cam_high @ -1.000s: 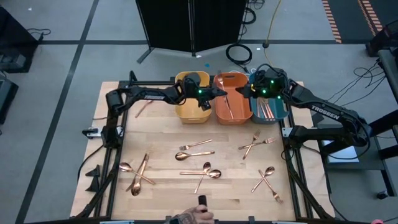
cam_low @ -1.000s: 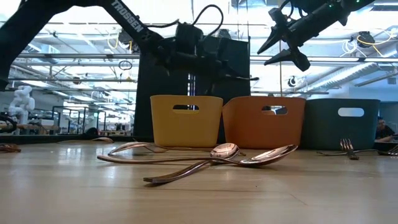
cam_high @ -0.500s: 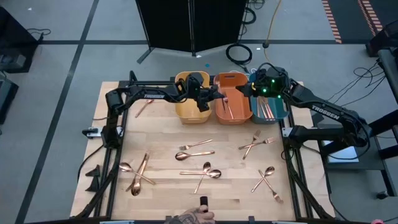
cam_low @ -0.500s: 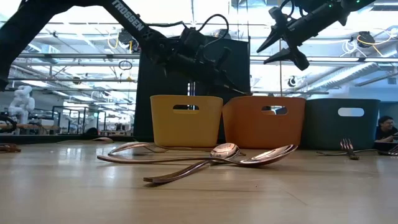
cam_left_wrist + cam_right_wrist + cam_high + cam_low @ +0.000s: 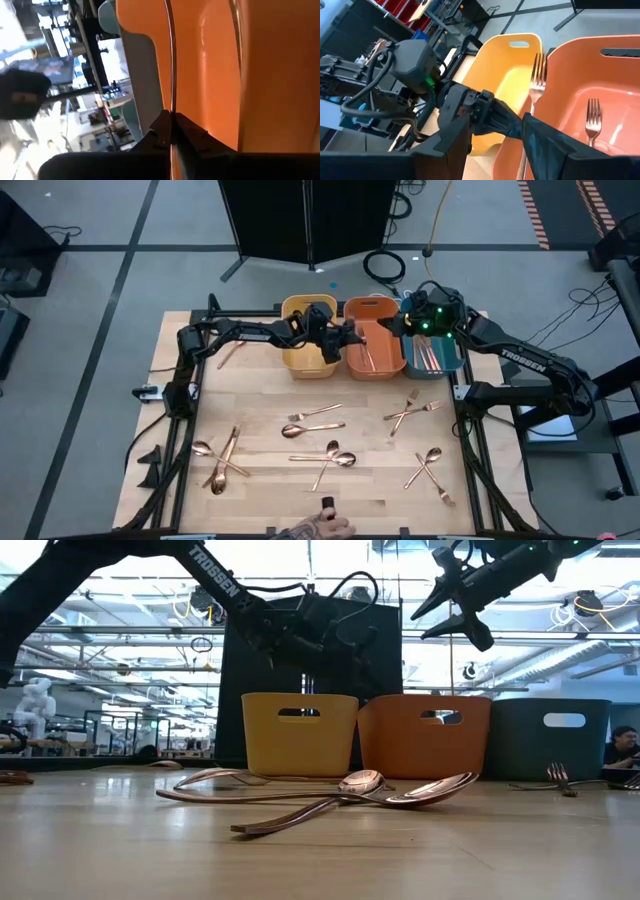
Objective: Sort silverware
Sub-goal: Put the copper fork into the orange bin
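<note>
My left gripper is shut on a copper fork above the wall between the yellow bin and the orange bin. My right gripper hangs open and holds nothing, high over the orange and teal bins; the low view shows its spread fingers. The orange bin holds forks, and the teal bin holds more silverware. Loose spoons and forks lie flat on the wooden table. My left gripper pinches the fork's handle between its two fingers. It comes from the table's left, slanting down. The fork lies crosswise to the fingers, tines toward the bins' far side. It is lifted clear over the orange bin's left wall.
More silverware lies on the table in crossed pairs, and one piece lies at the far left. A person's hand and a small black object are at the near edge.
My left gripper has sunk a little toward the orange bin and tipped its fingers downward, carrying the fork with it. The fork, level a second ago, now slants down over the bin wall.
</note>
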### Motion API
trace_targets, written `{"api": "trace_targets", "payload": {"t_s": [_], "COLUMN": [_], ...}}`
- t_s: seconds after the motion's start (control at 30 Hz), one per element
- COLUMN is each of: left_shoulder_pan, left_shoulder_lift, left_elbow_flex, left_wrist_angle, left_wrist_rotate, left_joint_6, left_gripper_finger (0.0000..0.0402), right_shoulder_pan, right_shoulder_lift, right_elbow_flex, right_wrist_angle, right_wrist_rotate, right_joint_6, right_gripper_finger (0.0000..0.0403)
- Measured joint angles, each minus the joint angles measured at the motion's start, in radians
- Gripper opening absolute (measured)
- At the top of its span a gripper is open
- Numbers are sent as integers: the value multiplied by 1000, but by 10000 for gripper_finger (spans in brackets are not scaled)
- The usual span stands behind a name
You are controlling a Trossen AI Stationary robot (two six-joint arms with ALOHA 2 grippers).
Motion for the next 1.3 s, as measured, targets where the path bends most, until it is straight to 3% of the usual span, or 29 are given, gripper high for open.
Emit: {"api": "trace_targets", "payload": {"t_s": [0.4, 1.0, 1.3], "left_shoulder_pan": [0, 0, -20], "left_shoulder_lift": [0, 0, -30], "left_elbow_flex": [0, -1, -2], "left_wrist_angle": [5, -8, 124], "left_wrist_rotate": [5, -2, -94], "left_joint_6": [-31, -33, -67], "left_gripper_finger": [92, 96, 96], "right_shoulder_pan": [0, 0, 0], "right_shoulder_lift": [0, 0, 0], "right_elbow_flex": [0, 0, 1], "right_wrist_angle": [0, 2, 11], "right_wrist_rotate": [0, 0, -19], "right_joint_6": [-8, -12, -35], "right_gripper_finger": [169, 169, 169]}}
